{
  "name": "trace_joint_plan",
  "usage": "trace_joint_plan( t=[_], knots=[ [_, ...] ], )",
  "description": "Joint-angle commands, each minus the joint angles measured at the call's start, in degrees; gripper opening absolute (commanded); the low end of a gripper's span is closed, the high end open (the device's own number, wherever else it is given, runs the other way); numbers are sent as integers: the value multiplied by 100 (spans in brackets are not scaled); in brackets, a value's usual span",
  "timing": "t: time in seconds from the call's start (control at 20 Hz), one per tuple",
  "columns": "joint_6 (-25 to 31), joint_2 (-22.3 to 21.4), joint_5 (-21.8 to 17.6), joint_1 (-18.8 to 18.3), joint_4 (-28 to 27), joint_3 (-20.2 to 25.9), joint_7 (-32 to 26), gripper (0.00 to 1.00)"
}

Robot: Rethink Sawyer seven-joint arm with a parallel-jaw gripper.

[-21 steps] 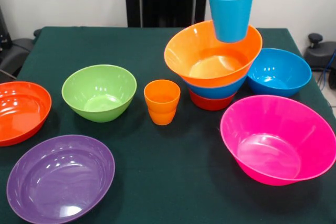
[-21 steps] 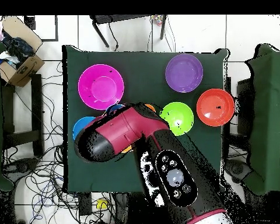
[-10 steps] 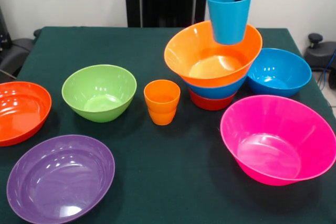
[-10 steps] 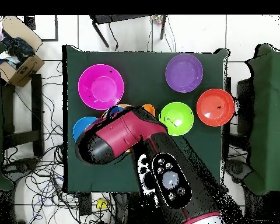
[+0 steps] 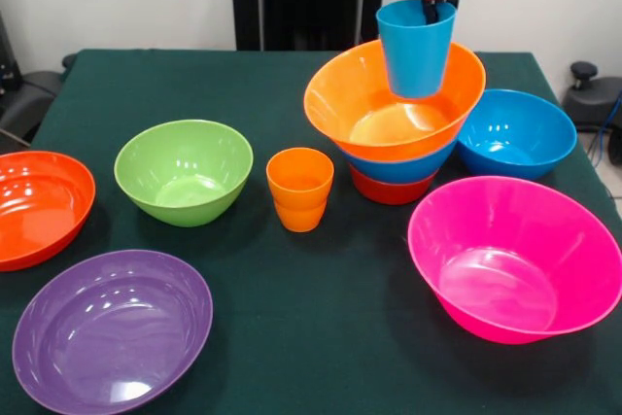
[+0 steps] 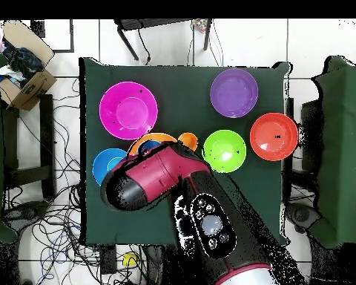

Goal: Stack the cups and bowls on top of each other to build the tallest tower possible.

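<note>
Light blue cup [image 5: 416, 46] above orange bowl [image 5: 389, 99]

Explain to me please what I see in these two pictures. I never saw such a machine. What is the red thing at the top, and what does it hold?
The red thing is the end of a robot arm. Its gripper holds a light blue cup by the rim, above an orange bowl.

One picture is taken from across the table. The other looks straight down, and there the red and black arm hides most of the stack.

On the green table, the orange bowl tops a tower with a blue bowl and a red one beneath. Around it lie single bowls: blue, pink, lime green, purple and red-orange. An orange cup stands in the middle.
</note>
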Motion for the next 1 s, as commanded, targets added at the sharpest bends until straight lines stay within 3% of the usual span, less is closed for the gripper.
trace_joint_plan(
  t=[0.05, 0.4, 1.0],
  knots=[
    [-465, 457, -192, 532, 222, -822, 1429, 0],
    [-459, 397, 199, 781, 460, -1070, 1662, 0],
    [-679, 706, -119, 797, 313, -1146, 1438, 0]
  ],
)
